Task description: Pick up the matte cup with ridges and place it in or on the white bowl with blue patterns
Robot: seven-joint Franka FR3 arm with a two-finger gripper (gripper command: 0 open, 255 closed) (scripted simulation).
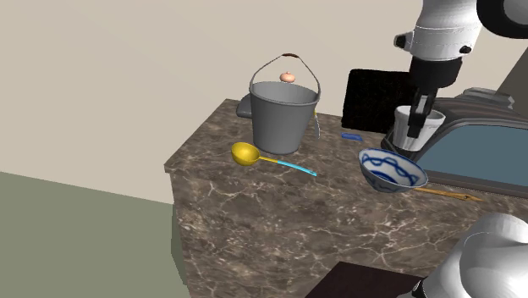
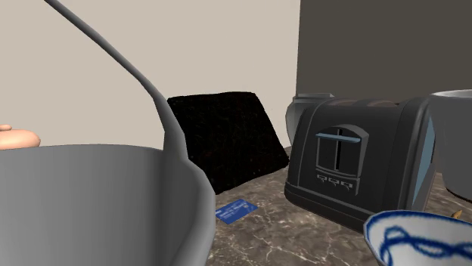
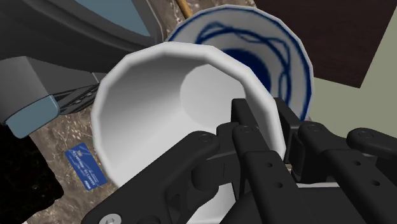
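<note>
My gripper (image 1: 415,117) is shut on the wall of a plain white cup (image 1: 420,129), one finger inside the rim and one outside. The wrist view looks into the cup (image 3: 159,108), with my gripper (image 3: 270,124) clasping its rim on the side nearest the bowl. The white bowl with blue wavy lines (image 1: 392,169) stands on the dark marbled counter (image 1: 279,212), just in front of the cup in the shoulder view. Beyond the cup's rim lies the bowl (image 3: 283,51). In the second exterior view the bowl's rim (image 2: 420,236) is at lower right and the cup (image 2: 456,143) at the right edge.
A grey bucket (image 1: 283,110) stands at the counter's back, a yellow ladle (image 1: 247,153) before it. A small blue card (image 1: 350,135) lies near a dark toaster (image 2: 363,162) and a black panel (image 1: 372,97). The toaster borders the bowl. The counter drops off at the shoulder view's left.
</note>
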